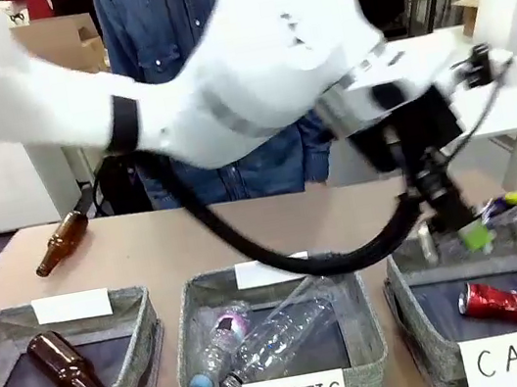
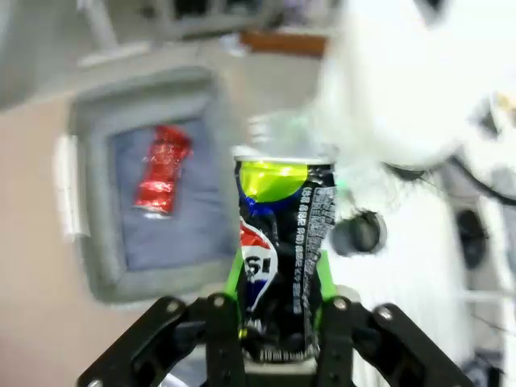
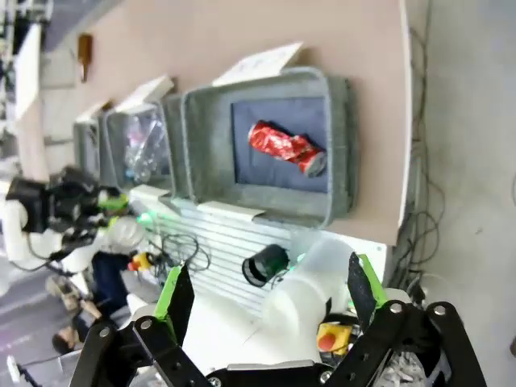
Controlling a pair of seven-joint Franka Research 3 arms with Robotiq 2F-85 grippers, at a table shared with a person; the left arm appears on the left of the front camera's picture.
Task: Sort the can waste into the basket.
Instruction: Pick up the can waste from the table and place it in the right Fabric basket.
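Note:
My left arm reaches across to the right side. Its gripper (image 1: 463,231) (image 2: 278,282) is shut on the black-and-silver can (image 1: 512,211) (image 2: 282,242) with yellow-blue print, held in the air above the far edge of the grey CAN basket (image 1: 408,315) (image 2: 97,242) (image 3: 339,145). The dented red can (image 1: 510,302) (image 2: 161,169) (image 3: 286,147) lies on the basket's dark lining. My right gripper (image 3: 270,294) is open with nothing between its fingers, high above and off the table's side, looking down at the basket.
The PLASTIC basket (image 1: 365,354) in the middle holds clear bottles. At the left, the BOTTLE basket (image 1: 140,318) holds a brown bottle. Another brown bottle (image 1: 60,242) lies on the table at the far left. A person in a denim shirt (image 1: 172,29) stands across the table.

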